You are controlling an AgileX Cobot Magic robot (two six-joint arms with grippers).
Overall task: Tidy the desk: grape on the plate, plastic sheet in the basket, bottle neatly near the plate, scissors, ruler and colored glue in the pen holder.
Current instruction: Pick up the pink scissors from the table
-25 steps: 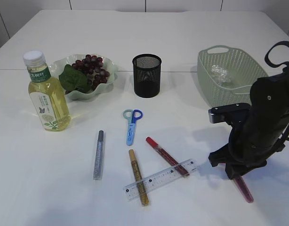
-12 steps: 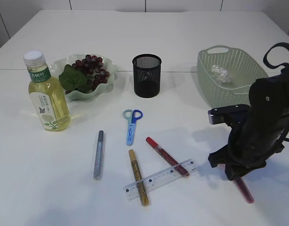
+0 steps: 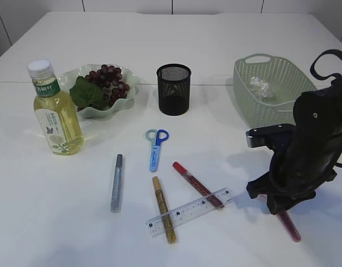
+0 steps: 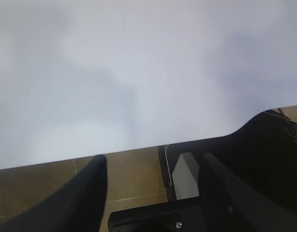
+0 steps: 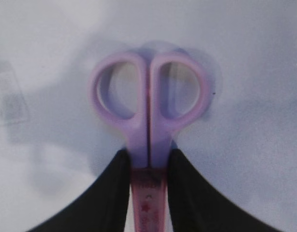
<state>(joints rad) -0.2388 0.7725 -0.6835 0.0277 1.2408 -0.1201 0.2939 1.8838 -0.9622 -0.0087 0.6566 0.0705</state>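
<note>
Right gripper (image 5: 147,169) low, clamped around pink scissors (image 5: 148,104)

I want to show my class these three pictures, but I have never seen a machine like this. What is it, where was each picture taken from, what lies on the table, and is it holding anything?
It is a robot with two arms, each ending in a gripper. One picture looks across the white table; the other two come from cameras on the wrists.

On the table: a bottle, grapes on a plate, a black pen holder, a green basket, blue scissors, a ruler and three glue pens.

The right gripper is closed on pink scissors. The left gripper is open and empty, at the table's edge.
</note>
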